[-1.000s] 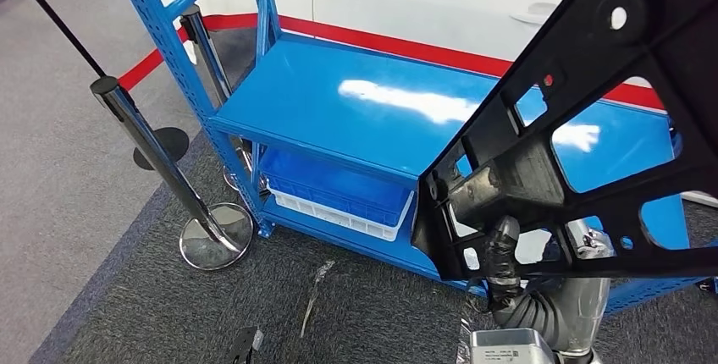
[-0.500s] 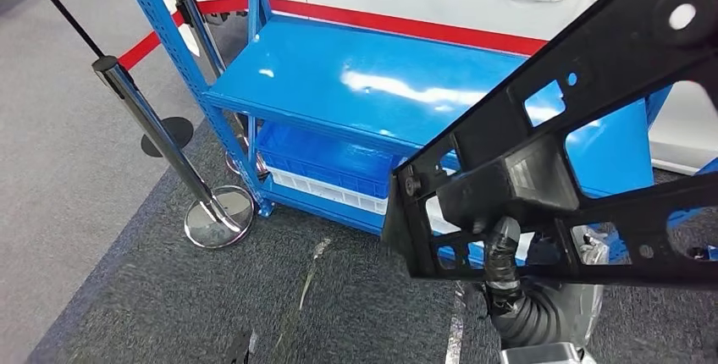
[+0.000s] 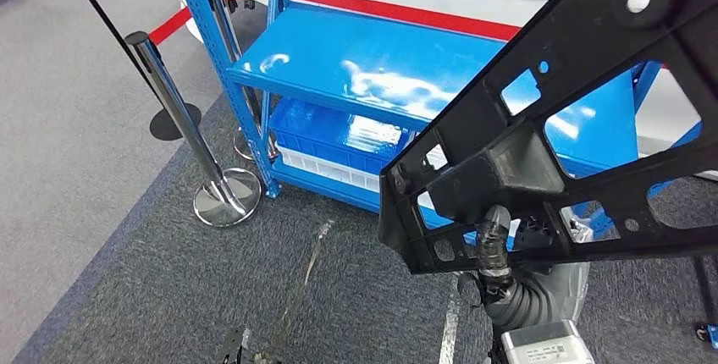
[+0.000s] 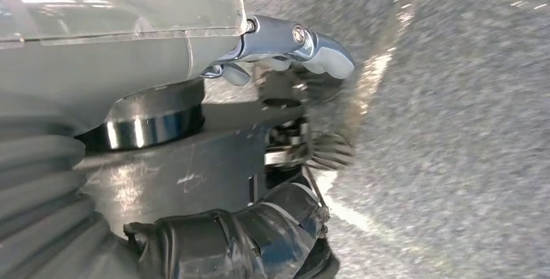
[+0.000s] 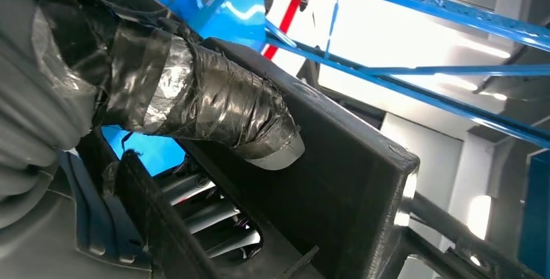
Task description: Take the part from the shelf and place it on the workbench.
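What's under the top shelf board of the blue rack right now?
Under the shelf board sits a blue bin over a white tray. The black part, held by the right hand, covers the rack's right side.

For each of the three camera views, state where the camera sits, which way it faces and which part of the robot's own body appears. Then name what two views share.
Head view: high on the body, looking forward and down at the blue shelf and grey carpet; the right arm rises from below.
Left wrist view: behind the left robot hand, facing the carpet.
Right wrist view: behind the right robot hand, facing the shelf frame.
Shared: head and right wrist views both show the right robot hand holding the black part.
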Robot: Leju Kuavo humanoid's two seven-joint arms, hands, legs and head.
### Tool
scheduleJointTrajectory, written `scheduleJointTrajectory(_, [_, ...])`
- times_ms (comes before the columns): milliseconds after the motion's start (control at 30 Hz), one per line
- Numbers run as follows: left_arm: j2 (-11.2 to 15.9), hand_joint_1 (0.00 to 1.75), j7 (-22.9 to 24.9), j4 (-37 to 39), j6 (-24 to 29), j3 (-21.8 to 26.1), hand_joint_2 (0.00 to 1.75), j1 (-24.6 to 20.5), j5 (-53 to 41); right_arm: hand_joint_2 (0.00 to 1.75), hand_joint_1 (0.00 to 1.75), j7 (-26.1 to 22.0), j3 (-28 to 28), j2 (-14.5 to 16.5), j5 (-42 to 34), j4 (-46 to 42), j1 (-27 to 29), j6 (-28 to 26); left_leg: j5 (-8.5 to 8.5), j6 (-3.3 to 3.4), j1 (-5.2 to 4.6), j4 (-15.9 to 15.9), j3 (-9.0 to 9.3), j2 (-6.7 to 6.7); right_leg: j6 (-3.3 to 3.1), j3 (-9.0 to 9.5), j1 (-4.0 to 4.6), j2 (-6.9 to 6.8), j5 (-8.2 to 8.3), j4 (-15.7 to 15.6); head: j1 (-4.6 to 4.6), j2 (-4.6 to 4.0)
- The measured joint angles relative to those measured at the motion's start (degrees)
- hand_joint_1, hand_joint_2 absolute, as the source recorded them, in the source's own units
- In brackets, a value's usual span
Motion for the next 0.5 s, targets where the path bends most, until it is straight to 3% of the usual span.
scheduleJointTrajectory(67, [-0.2,0.0,0.2,0.0,-0.1,0.1,1.75,0.0,0.1,1.75,1.75,0.0,0.0,0.0,-0.4,0.4,-0.3,0.0,1.12,-0.41,0.15,1.2,-2.72,0.07,0.39,2.0,-0.2,-0.02,2.33,1.2,0.0,0.0])
scheduleJointTrajectory(100, [-0.2,0.0,0.2,0.0,-0.2,0.2,1.75,0.0,0.2,1.75,1.75,0.1,0.1,0.0,-0.5,0.5,-0.4,0.1,1.5,-0.69,0.28,2.0,-4.1,0.05,0.61,4.41,-0.4,0.0,3.51,-1.1,-0.01,0.01])
scheduleJointTrajectory(133, [-0.2,0.0,0.2,0.0,-0.3,0.2,1.75,0.0,0.2,1.75,1.75,0.1,0.1,0.0,-0.6,0.7,-0.6,0.1,1.75,-1.04,0.31,3.0,-5.47,-0.05,0.85,7.38,-0.53,0.21,3.23,-4.7,0.02,0.01])
scheduleJointTrajectory(200, [-0.2,0.0,0.2,0.0,-0.5,0.3,1.75,0.1,0.3,1.75,1.75,0.0,0.1,0.1,-0.8,1.1,-0.9,0.3,2.01,-1.72,0.26,4.7,-7.36,-0.42,0.41,11.24,-0.5,0.82,1.18,-10.3,-0.14,0.02])
scheduleJointTrajectory(233, [-0.2,0.0,0.2,0.0,-0.7,0.3,1.75,0.1,0.3,1.75,1.75,0.0,0.2,0.1,-0.8,1.2,-1.0,0.3,2.22,-2.0,0.21,5.2,-7.73,-0.67,-0.07,11.75,-0.33,1.03,0.24,-11.6,-0.21,0.02])
scheduleJointTrajectory(300, [-0.2,0.0,0.3,0.0,-0.9,0.4,1.75,0.2,0.1,1.75,1.75,0.0,0.3,0.1,-0.6,1.5,-1.2,0.1,2.64,-2.5,0.35,5.4,-8.1,-1.12,-1.2,11.15,-0.32,0.54,0.62,-11.9,-0.15,0.01])
scheduleJointTrajectory(367, [-0.2,0.0,0.4,0.0,-1.1,0.4,1.75,0.5,-0.2,1.75,1.75,0.1,0.5,0.2,0.0,1.8,-1.5,-0.2,0.45,-3.18,0.68,7.2,-9.09,-1.26,-2.0,10.41,-0.46,-0.24,1.56,-12.1,-0.31,0.0])
scheduleJointTrajectory(467, [-0.3,0.0,0.5,0.0,-1.4,0.4,1.75,0.7,-0.5,1.75,1.75,0.3,0.7,0.4,0.7,2.0,-1.7,-0.4,-6.9,-4.09,1.15,16.1,-11.69,-1.08,-2.41,9.01,-0.37,-1.32,2.92,-12.1,-0.72,0.0])
scheduleJointTrajectory(500, [-0.3,0.0,0.4,0.0,-1.5,0.4,1.75,0.7,-0.5,1.75,1.75,0.3,0.7,0.4,0.8,2.1,-1.7,-0.4,-8.07,-4.18,1.22,18.6,-12.1,-1.05,-2.41,8.57,-0.29,-1.71,3.29,-12.1,-0.71,0.0])
